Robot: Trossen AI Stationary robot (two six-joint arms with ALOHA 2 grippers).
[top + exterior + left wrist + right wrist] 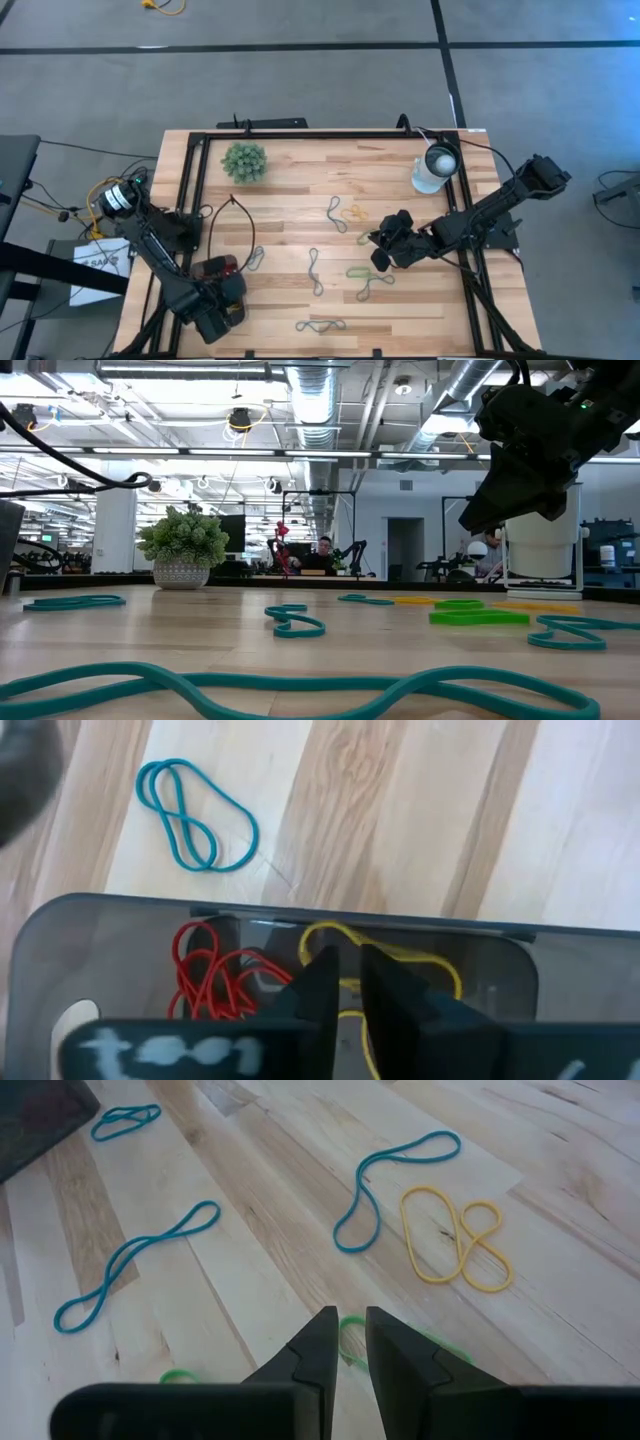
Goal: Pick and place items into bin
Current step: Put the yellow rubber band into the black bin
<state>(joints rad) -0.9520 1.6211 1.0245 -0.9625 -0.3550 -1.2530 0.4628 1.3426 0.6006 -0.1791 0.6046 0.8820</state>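
The bin (pixel 100 930), a dark translucent tray, sits near the table's front left corner (pixel 212 266). Red bands (pixel 215 980) and a yellow band (pixel 340 935) lie in it. My left gripper (pixel 347 960) points down into the bin, its fingers open by a narrow gap above the yellow band. Teal, yellow and green bands lie flat across the wood (pixel 335 213). My right gripper (pixel 350 1320) hovers at the table's right middle (pixel 378 256), slanting down over a green band (pixel 352 1345), its fingers a narrow gap apart with nothing between them. My left gripper's fingertips stand right over the yellow band in the bin. I cannot tell whether they touch it, because the fingers themselves hide that spot.
A fuzzy green plant ball (pixel 244 161) stands at the far left and a white lamp-like object (pixel 437 165) at the far right. A black metal frame (pixel 300 134) borders the table. A teal band (pixel 195 815) lies just outside the bin. A yellow band (pixel 455 1240) and teal bands (pixel 395 1180) lie beyond my right gripper.
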